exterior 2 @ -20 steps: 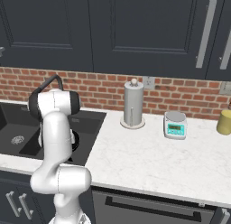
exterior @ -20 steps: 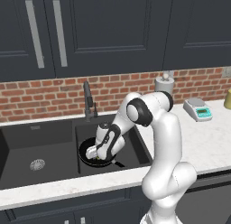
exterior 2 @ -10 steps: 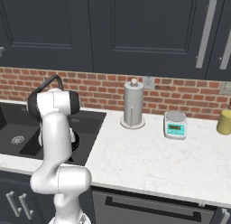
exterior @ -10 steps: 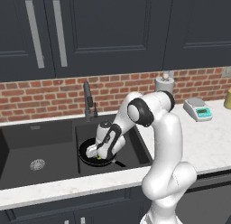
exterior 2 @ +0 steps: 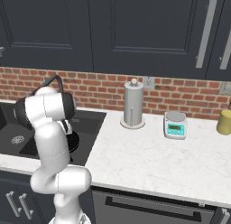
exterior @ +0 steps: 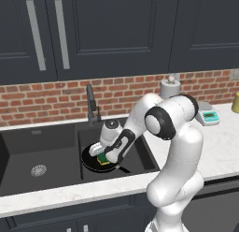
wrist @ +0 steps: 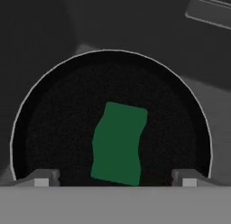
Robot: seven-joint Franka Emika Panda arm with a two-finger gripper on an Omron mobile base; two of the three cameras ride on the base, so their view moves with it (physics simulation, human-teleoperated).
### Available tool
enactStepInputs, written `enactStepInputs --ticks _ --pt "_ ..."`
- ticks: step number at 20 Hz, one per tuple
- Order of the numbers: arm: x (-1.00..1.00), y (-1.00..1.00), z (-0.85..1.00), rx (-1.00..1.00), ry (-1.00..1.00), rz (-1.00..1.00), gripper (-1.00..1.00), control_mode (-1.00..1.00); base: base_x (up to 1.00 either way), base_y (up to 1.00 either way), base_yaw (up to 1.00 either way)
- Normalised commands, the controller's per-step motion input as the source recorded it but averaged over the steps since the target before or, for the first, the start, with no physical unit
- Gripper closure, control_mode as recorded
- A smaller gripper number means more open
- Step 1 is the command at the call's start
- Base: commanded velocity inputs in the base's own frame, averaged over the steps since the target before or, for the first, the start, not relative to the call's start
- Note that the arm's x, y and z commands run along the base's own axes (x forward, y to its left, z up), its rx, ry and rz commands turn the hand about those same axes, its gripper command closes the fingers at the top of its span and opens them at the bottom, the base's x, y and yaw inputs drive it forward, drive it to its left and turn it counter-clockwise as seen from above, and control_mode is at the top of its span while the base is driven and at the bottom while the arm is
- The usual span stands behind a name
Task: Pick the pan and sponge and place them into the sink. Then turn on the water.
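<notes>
Jaws of the gripper (wrist: pixel 115 179) are standing wide apart, their two tips showing at either side of the hand view with the sponge (wrist: pixel 118 144) lying between and beyond them, touched by neither. Green side up, the sponge is resting flat near the middle of the pan (wrist: pixel 54 128). In the left base view the gripper (exterior: pixel 103 157) is hanging low over the pan (exterior: pixel 91 161), with the sponge (exterior: pixel 102 160) showing yellow and green just under it. The pan is sitting in the smaller, right basin of the sink (exterior: pixel 56 147), its thin handle pointing toward the front wall of the basin. The faucet (exterior: pixel 91 105) is rising behind the divider between the two basins. On the countertop (exterior 2: pixel 149 160) to the right, a paper towel holder (exterior 2: pixel 133 105) and a kitchen scale (exterior 2: pixel 175 125) are standing well apart from the sink, near the brick wall (exterior 2: pixel 103 85).
</notes>
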Motion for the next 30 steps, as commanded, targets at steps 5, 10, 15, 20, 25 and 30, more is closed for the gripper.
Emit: enactStepInputs --ticks 5,10,15,20,25,30 --pt "-0.10 -0.11 0.51 0.00 -0.16 0.00 -1.00 -1.00 0.00 0.00 0.00" --pt "0.00 -0.16 0.27 0.03 -0.23 0.00 -1.00 -1.00 0.00 0.00 0.00" --pt "0.00 -0.21 0.29 0.06 -0.23 0.00 -1.00 -1.00 0.00 0.00 0.00" --pt "-0.01 -0.09 0.40 0.09 -0.24 0.00 -1.00 -1.00 0.00 0.00 0.00" --pt "-0.10 -0.03 0.38 0.12 -0.23 -0.02 -1.00 -1.00 0.00 0.00 0.00" --pt "-0.15 0.00 0.26 0.14 -0.17 -0.06 -1.00 -1.00 0.00 0.00 0.00"
